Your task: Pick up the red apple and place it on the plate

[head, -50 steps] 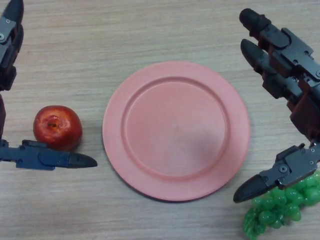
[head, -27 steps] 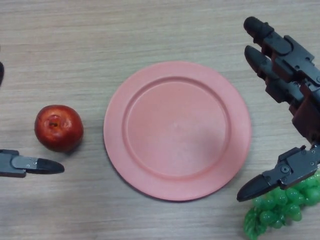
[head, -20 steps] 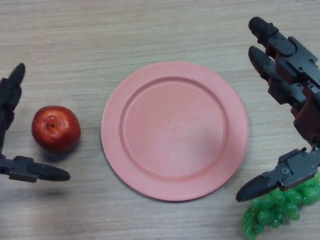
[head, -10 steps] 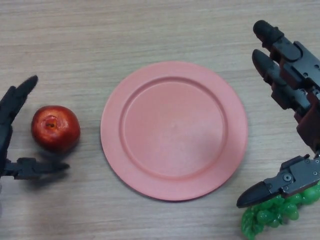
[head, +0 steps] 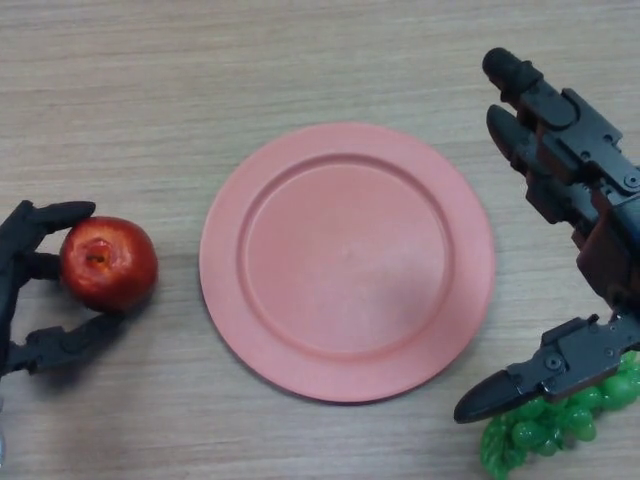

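Fingers point(head: 55, 213) of our left hand point(head: 22, 262) curl around the red apple point(head: 108, 264), beside the plate point(head: 347, 262); our right hand point(head: 575, 190) hangs open.

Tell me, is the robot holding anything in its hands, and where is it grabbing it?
The left hand curls round the red apple, fingers at its top and left side, thumb underneath. The right hand holds nothing.

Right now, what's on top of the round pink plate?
Nothing: the round pink plate is bare. The red apple sits on the wooden table left of it, with the left hand curled round it.
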Robot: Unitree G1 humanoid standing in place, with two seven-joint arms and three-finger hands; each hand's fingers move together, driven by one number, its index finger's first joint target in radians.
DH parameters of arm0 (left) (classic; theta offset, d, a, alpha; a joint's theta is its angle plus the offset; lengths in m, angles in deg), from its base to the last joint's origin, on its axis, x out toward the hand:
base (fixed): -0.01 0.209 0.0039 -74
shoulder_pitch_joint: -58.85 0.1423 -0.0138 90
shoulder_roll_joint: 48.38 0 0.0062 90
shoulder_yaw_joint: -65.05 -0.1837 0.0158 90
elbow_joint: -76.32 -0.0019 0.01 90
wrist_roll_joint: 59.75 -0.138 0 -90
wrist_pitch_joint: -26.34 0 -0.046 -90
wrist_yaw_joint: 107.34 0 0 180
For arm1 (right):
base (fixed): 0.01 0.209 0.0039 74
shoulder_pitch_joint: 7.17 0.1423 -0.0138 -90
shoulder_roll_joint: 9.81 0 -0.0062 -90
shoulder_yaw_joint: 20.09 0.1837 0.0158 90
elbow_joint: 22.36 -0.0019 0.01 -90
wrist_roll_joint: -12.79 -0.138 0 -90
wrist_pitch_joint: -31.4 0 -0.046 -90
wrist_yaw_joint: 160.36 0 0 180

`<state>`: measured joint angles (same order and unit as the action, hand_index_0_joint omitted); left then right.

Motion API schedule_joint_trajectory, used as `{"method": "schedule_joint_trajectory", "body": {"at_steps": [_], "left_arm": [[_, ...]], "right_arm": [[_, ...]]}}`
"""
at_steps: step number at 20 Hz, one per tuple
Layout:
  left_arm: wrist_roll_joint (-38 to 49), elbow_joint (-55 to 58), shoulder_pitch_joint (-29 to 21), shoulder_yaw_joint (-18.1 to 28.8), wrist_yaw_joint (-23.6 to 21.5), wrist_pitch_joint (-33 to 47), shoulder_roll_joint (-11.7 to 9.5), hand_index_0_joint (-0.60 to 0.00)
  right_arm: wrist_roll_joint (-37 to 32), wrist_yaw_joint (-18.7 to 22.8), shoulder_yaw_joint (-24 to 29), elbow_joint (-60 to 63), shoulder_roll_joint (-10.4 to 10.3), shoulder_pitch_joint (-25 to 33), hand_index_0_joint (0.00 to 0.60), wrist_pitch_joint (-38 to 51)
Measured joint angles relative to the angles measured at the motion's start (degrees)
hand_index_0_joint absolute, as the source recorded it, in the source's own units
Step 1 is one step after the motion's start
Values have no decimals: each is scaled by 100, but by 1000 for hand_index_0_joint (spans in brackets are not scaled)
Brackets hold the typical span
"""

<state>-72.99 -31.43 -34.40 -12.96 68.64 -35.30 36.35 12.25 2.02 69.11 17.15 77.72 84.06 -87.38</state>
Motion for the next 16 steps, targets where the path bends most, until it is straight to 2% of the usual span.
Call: {"method": "schedule_joint_trajectory", "body": {"at_steps": [2,4,6,8,9,12,14,16], "left_arm": [[-44,375,88,191,-18,103,0,-600],[-453,879,123,395,-313,158,2,-600],[-495,1278,106,329,-321,197,19,-600],[-709,1416,-89,-6,-181,165,122,-600],[-903,1430,-280,-300,65,102,146,-600],[-1367,1208,-862,-1037,245,-7,280,-600],[-1569,1111,-1083,-1188,301,-9,498,-600],[-1577,877,-1218,-1325,463,-51,589,-600]], "right_arm": [[-2,65,0,-41,-24,-8,0,-8],[-4,128,11,-103,-25,-24,0,-17],[-5,151,31,-192,-25,-23,0,-61],[-7,152,37,-195,-24,-27,0,-67],[-33,152,46,-197,-24,-21,0,-70],[-203,151,254,-199,-21,-33,0,-71],[-204,151,474,-198,-18,-31,0,-71],[-211,152,625,-197,17,-24,0,-70]]}}
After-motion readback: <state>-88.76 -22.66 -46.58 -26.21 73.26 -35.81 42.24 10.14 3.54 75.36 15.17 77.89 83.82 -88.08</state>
